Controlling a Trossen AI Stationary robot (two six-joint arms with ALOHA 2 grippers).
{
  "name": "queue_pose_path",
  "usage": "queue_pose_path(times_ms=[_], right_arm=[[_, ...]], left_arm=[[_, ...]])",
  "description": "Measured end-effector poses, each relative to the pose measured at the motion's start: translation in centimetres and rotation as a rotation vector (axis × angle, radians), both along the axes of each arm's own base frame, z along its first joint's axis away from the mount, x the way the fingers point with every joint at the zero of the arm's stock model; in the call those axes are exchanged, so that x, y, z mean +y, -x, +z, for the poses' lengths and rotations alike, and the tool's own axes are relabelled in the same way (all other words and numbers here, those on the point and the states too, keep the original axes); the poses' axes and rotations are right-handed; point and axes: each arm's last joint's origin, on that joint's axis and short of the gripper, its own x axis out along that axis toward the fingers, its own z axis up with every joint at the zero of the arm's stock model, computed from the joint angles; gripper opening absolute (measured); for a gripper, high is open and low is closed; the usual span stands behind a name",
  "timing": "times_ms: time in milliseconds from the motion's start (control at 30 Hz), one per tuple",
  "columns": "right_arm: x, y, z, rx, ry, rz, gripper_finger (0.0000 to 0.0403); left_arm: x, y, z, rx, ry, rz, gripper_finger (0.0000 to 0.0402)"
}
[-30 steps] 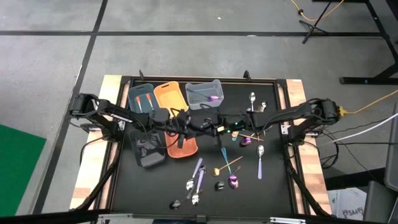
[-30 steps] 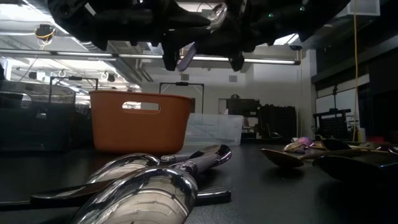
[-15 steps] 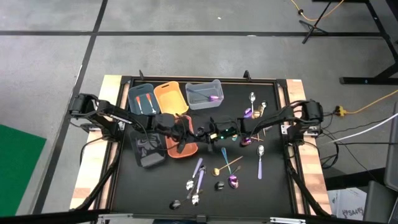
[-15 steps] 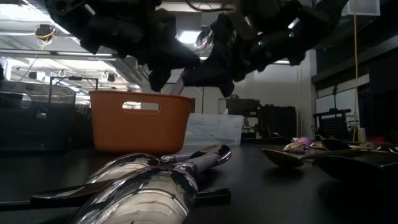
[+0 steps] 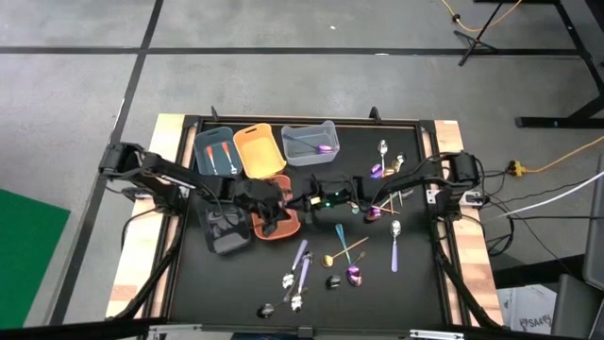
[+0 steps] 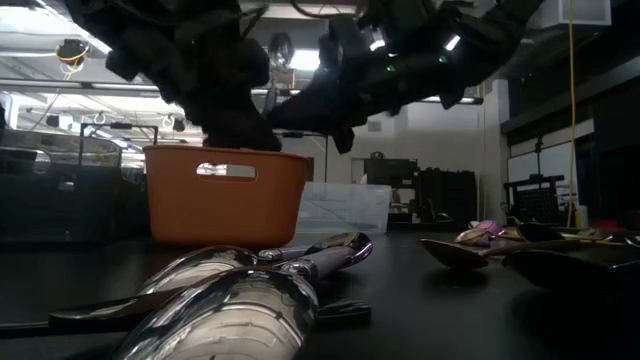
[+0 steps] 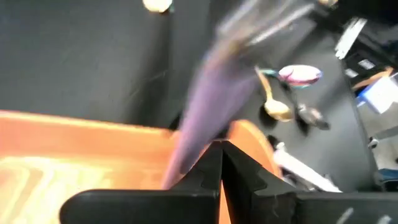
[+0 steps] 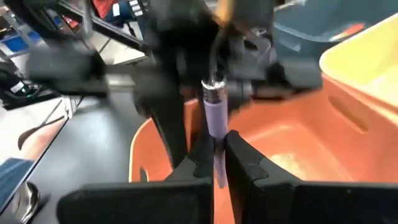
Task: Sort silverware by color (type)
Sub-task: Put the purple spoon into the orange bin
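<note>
Right wrist view is showing the right gripper [image 8: 214, 155] pinching a purple-handled utensil [image 8: 216, 127], which is running straight out ahead of the fingertips toward the left arm, its metal neck at the far end. The left wrist view is showing the left gripper [image 7: 222, 163] with its fingers pressed together and the same purple handle [image 7: 208, 118] passing beside the tips, blurred, its long axis slanting away over the dark table. Only the right gripper is clamping the piece, the two meeting just above the orange bin [image 5: 280, 222].

What could go wrong: if the left gripper is bumping the piece, the slim handle could twist or slip out and drop into the orange bin below, the wrong place for purple. If the right gripper is releasing before the left has a hold, the piece could pivot and fall.

Loose silverware [image 5: 302, 264] is lying well beyond the grippers.
</note>
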Motion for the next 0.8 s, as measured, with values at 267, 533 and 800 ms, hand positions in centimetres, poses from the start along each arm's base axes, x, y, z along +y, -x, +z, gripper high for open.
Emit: queue_pose_path(times_ms=[267, 533, 800], right_arm=[[0.1, -0.9, 0.1, 0.009, -0.02, 0.005, 0.0009], [0.2, -0.9, -0.3, 0.044, -0.018, 0.005, 0.0009], [0.1, -0.6, -0.9, 0.105, -0.014, -0.003, 0.0009]], left_arm=[[0.1, 1.4, 2.0, -0.012, -0.002, 0.004, 0.0], [-0.3, 2.2, 1.7, 0.08, 0.023, 0.016, 0.0], [-1.0, 2.5, 1.4, 0.123, 0.012, 0.011, 0.0]])
